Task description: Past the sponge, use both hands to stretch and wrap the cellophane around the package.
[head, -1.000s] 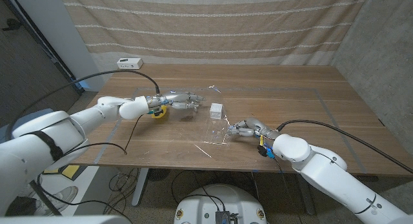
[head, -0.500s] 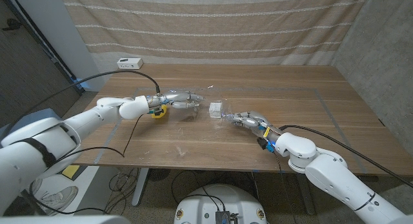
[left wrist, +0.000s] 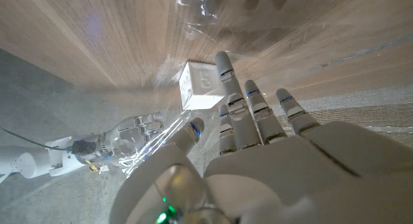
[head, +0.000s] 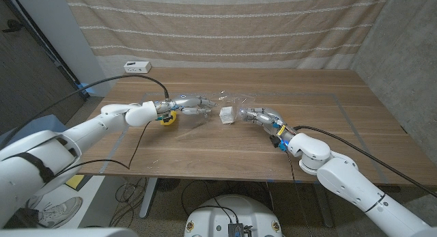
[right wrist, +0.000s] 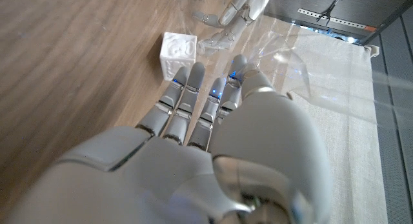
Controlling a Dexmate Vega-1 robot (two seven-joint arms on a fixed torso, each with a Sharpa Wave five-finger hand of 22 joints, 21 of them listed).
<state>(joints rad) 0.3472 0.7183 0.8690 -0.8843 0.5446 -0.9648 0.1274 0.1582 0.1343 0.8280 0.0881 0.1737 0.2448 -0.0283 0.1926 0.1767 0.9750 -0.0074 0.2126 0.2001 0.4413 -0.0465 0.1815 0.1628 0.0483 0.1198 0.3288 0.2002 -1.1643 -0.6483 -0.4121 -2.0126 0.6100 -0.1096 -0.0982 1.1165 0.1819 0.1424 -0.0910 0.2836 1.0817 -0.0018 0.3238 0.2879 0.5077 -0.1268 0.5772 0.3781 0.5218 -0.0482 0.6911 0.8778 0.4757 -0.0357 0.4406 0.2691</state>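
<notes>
1. I count one small white cube-shaped package (head: 227, 115).
2. One sheet of clear crinkled cellophane (head: 235, 98).
3. One yellow sponge (head: 167, 119).
4. One white box-shaped device (head: 136, 67) at the tabletop's (head: 321, 107) far edge.
5. Two robot hands, left (head: 191, 105) and right (head: 257, 117).

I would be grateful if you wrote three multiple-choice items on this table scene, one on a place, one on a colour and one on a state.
1. Where does the package stand?
A. between the two robot hands
B. at the table's right edge
C. on the white box by the curtain

2. What colour is the package?
A. red
B. white
C. black

3. What is the left robot hand doing?
A. lying palm down far from everything
B. gripping the sponge
C. holding an edge of the cellophane

Key: 1 A, the head view shows it between the left robot hand and the right robot hand; 2 B, a white cube; 3 C, the left wrist view shows film at its thumb.
</notes>
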